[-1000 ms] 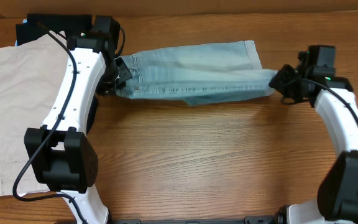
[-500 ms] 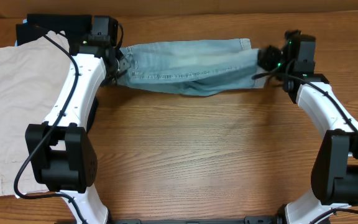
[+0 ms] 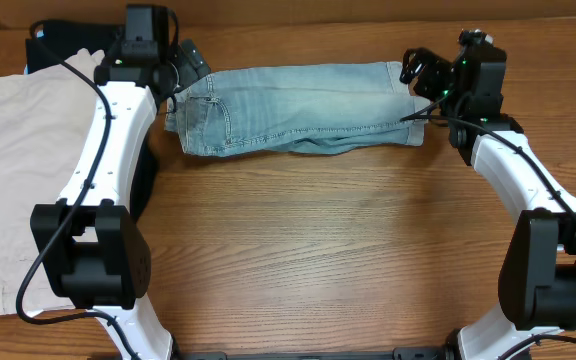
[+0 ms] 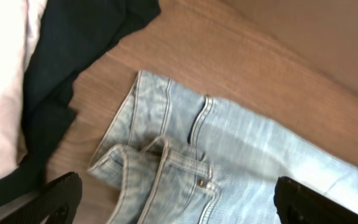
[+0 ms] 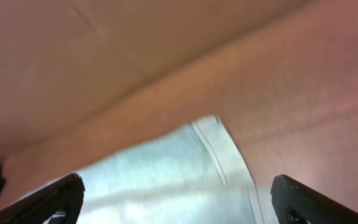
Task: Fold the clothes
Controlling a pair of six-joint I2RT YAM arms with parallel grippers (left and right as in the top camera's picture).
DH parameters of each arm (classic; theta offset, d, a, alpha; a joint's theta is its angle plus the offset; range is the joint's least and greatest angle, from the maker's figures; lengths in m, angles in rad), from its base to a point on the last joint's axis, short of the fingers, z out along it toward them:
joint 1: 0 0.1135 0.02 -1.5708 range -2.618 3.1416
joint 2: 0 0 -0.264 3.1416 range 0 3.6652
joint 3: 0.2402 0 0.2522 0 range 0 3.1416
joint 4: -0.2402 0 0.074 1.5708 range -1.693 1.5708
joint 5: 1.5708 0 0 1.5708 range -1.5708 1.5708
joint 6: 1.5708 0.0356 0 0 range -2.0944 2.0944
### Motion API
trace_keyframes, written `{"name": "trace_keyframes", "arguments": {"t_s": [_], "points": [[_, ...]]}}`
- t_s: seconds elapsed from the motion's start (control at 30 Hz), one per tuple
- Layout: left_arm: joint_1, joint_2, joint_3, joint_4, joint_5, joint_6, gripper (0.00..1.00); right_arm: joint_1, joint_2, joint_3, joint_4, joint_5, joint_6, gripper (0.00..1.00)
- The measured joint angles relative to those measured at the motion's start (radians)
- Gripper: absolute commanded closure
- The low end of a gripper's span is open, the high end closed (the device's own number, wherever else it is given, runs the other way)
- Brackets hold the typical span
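The clothes, faded light-blue denim shorts (image 3: 298,108), lie folded into a long strip across the back of the table, waistband end to the left. My left gripper (image 3: 181,62) hangs open just above that waistband end. In the left wrist view its black fingertips (image 4: 58,198) stand wide apart over the rumpled waistband and seams (image 4: 185,162), holding nothing. My right gripper (image 3: 415,75) is open at the strip's right end. The right wrist view shows the denim hem (image 5: 166,180) below the spread gripper (image 5: 182,208), free of both fingers.
Beige shorts (image 3: 28,180) are spread at the left edge, partly under the left arm. A black garment (image 3: 63,40) lies behind them, close to the denim's left end (image 4: 86,43). A brown wall (image 3: 368,8) runs along the table's back.
Both grippers have opened and let go of the shorts. The arms lowered the denim's held layer onto the rest at the back of the table, where it now lies flat and straighter.
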Motion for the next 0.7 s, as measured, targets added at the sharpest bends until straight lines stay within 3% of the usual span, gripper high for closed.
{"name": "trace_keyframes", "arguments": {"t_s": [0.2, 0.43, 0.7], "points": [[0.000, 0.000, 0.012, -0.139, 0.029, 0.050, 0.00, 0.000, 0.000, 0.000, -0.114, -0.004, -0.004, 0.00], [0.000, 0.000, 0.012, -0.171, 0.033, 0.068, 0.00, 0.002, 0.004, 0.000, -0.264, 0.004, -0.021, 0.00], [0.000, 0.000, 0.009, -0.182, 0.032, 0.072, 0.00, 0.005, 0.097, 0.001, -0.368, 0.008, -0.028, 0.20]]}}
